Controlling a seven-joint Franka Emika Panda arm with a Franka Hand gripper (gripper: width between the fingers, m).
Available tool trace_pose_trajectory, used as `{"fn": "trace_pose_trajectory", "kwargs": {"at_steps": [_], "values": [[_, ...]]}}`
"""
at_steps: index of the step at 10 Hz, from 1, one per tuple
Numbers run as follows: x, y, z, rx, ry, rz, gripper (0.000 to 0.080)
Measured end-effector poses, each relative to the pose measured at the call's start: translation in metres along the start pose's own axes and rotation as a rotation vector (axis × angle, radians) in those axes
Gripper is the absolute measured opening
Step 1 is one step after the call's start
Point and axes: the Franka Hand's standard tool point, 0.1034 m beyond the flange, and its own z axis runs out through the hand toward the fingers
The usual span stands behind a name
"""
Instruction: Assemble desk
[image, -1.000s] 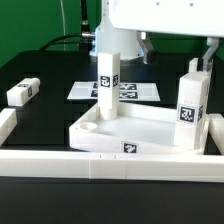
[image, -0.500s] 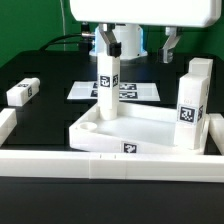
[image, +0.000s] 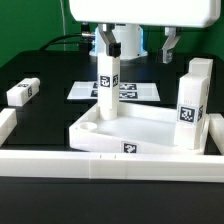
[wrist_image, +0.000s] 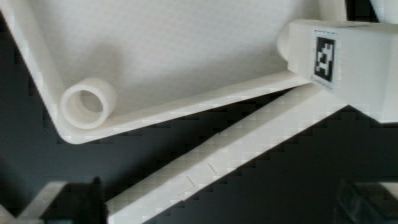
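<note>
The white tabletop (image: 140, 128) lies tray-side up behind the front rail. One white tagged leg (image: 108, 82) stands upright in its far left corner. A second leg (image: 192, 100) stands at its right side. A third leg (image: 22, 92) lies loose on the exterior view's left. My gripper (image: 137, 44) hangs open and empty above the tray's back, one finger just over the far left leg's top. In the wrist view I see the tabletop (wrist_image: 160, 50), an empty round corner socket (wrist_image: 89, 101), the right leg (wrist_image: 347, 60), and dim fingertips (wrist_image: 63, 203) at the edge.
The long white border rail (image: 110, 165) runs along the front and turns back at both ends; it also shows in the wrist view (wrist_image: 231, 150). The marker board (image: 140, 92) lies flat behind the tabletop. Black cables trail at the far left.
One second ago the fingers stood wide open farther to the right. They have since moved left, still open. Nothing has moved in the last half second.
</note>
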Motion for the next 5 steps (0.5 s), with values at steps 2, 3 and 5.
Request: {"fn": "trace_pose_trajectory", "kwargs": {"at_steps": [2, 3, 5], "values": [[-0.006, 0.017, 0.004, 0.003, 0.013, -0.058, 0.0649], [-0.009, 0.035, 0.005, 0.005, 0.013, -0.104, 0.0649], [0.004, 0.085, 0.005, 0.016, 0.014, -0.18, 0.0649]]}}
